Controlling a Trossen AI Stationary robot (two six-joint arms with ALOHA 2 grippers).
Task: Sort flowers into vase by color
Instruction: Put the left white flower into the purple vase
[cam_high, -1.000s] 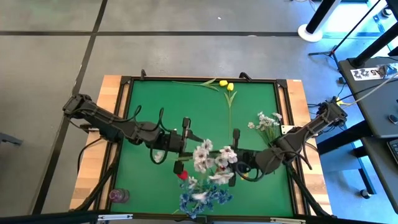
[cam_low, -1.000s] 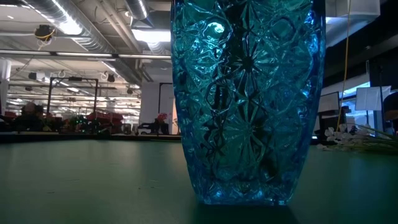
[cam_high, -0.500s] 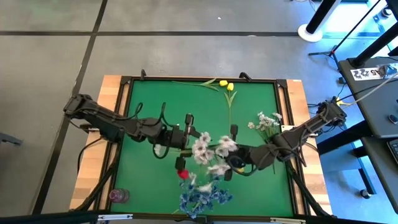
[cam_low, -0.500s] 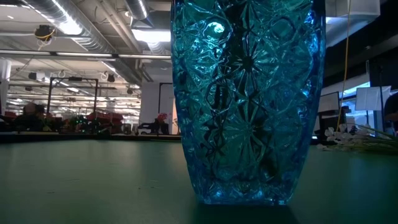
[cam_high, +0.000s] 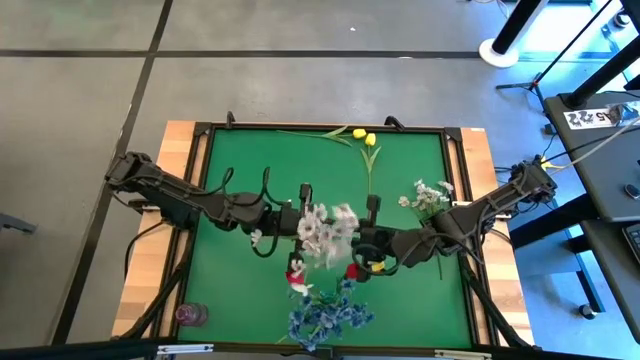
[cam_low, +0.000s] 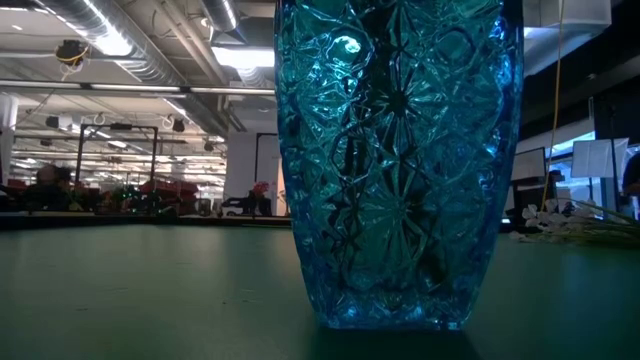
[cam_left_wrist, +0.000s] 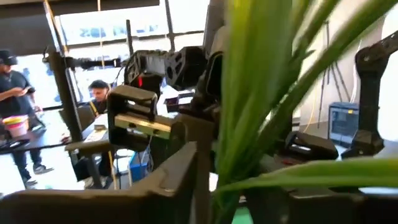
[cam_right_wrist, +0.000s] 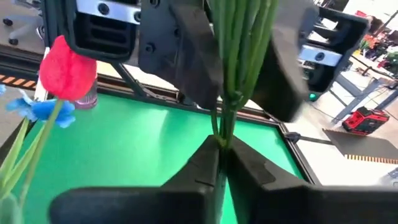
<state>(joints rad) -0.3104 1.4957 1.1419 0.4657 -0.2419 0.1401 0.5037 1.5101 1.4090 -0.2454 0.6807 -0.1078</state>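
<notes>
A white spray (cam_high: 325, 230) stands upright in the air over the middle of the green table (cam_high: 240, 160), blossoms up. My left gripper (cam_high: 296, 226) reaches it from the left and my right gripper (cam_right_wrist: 221, 146) from the right; the right is shut on its green stalks, the left is still closing. Close to the table's near edge stands a blue cut-glass vase (cam_low: 400, 160) with the bushy blue bunch (cam_high: 325, 315); a red tulip (cam_right_wrist: 67, 71) rises beside it. Two yellow tulips (cam_high: 362, 137) lie at the far edge. More white sprays (cam_high: 430, 195) lie at the right. My left gripper has the bundle of stalks (cam_right_wrist: 231, 56) between its two fingers (cam_right_wrist: 189, 50), above the right gripper's hold. It comes level from the table's left, across the stalks. Whether both fingers press on the bundle, I cannot tell. My right gripper pinches the stalks' lower end (cam_right_wrist: 222, 127) between its two fingertips. It comes from the table's right, slanting slightly down, across the stalks. The spray stands upright above the fingers, lifted clear of the table.
A small purple thing (cam_high: 190, 315) sits on the green mat at the near left. Black rails frame the table. The rest of the left half of the green mat lies bare. People and desks show in the room beyond.
My right gripper has carried the white spray a little toward the far edge. The spray stays upright and clear of the table.
</notes>
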